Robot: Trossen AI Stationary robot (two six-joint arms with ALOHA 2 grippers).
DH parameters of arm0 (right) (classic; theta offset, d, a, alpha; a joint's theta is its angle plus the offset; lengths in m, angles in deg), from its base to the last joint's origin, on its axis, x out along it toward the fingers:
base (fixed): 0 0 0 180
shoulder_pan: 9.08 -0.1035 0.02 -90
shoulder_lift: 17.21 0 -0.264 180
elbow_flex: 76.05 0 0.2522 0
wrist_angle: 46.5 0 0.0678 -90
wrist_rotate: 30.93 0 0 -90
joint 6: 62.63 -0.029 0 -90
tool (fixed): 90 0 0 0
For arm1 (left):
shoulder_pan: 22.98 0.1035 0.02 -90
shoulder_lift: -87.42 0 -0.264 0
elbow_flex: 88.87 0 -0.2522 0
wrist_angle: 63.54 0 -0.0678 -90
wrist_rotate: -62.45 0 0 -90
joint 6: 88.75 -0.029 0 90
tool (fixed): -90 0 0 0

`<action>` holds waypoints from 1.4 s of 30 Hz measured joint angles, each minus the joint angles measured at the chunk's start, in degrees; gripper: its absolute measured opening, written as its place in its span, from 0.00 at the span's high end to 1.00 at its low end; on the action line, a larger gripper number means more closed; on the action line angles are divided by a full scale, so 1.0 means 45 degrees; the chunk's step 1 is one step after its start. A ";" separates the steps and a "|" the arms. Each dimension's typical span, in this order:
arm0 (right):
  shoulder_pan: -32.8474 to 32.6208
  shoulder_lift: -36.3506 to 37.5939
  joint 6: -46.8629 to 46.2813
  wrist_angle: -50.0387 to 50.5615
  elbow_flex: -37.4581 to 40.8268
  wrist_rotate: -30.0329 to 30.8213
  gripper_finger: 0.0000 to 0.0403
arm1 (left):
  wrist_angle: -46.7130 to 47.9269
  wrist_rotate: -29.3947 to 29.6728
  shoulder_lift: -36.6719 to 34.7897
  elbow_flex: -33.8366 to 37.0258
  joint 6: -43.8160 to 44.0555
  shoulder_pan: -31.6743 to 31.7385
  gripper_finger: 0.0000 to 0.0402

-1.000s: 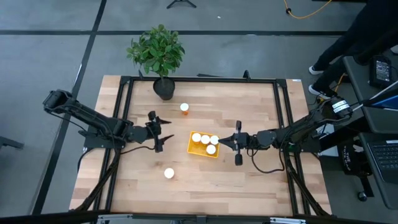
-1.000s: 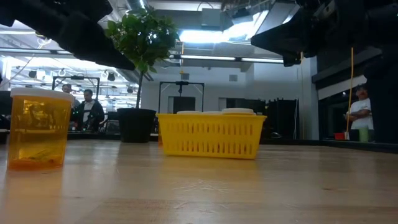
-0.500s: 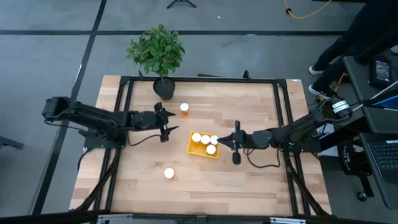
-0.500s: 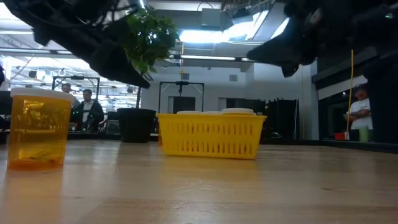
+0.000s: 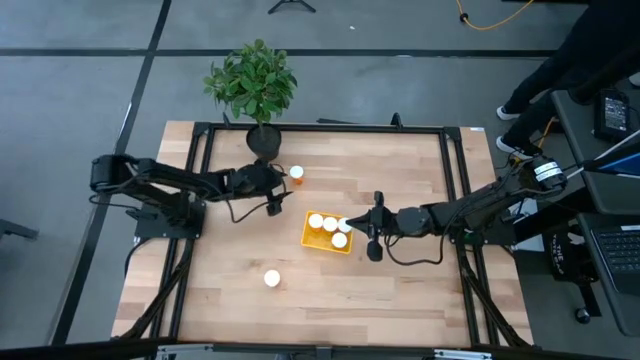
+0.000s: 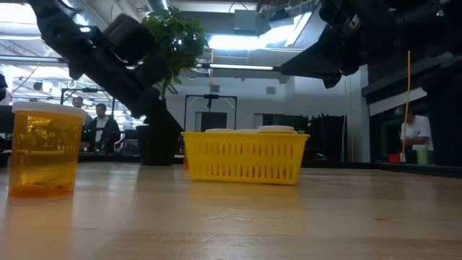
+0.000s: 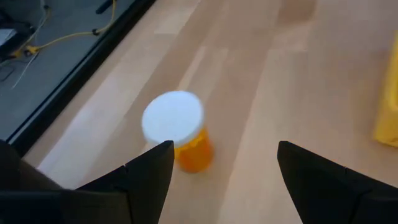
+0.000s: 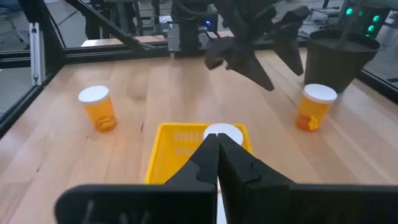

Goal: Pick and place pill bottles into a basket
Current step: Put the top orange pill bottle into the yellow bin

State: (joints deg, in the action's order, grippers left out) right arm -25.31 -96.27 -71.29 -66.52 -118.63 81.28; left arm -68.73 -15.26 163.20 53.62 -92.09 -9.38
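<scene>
Lighting: even, bright overhead; soft, faint shadows on the table. Low view: ceiling lights glare, arms silhouetted black. Left wrist view: pill bottle ahead of the open jaws motion-blurred.

The left pincer is now brought, with fingers apart, beside the pill bottle near the plant pot; the right pincer is shifted slightly towards the basket.

- Green plant in dark pot, at far table edge.
- Wooden table with black frame.
- Person far back in room.
- Laptop beside table.
</scene>
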 joint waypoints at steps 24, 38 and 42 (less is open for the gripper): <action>0.0000 0.0000 0.0030 0.0150 0.0024 0.0000 0.99 | -0.4275 -0.1001 0.3400 -0.0033 0.0437 0.1855 0.30; 0.0000 0.0000 0.0030 0.0169 0.0024 0.0005 0.99 | -0.4512 -0.1049 0.4208 -0.0755 0.0239 0.2023 0.30; 0.0000 0.0005 0.0030 0.0218 0.0024 0.0005 0.99 | -0.4313 -0.1035 0.4208 -0.0761 0.0235 0.2022 0.31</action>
State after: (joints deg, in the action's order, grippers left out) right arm -25.31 -96.25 -71.16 -65.54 -118.52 81.31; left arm -88.14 -19.91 182.14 50.20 -91.03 -0.28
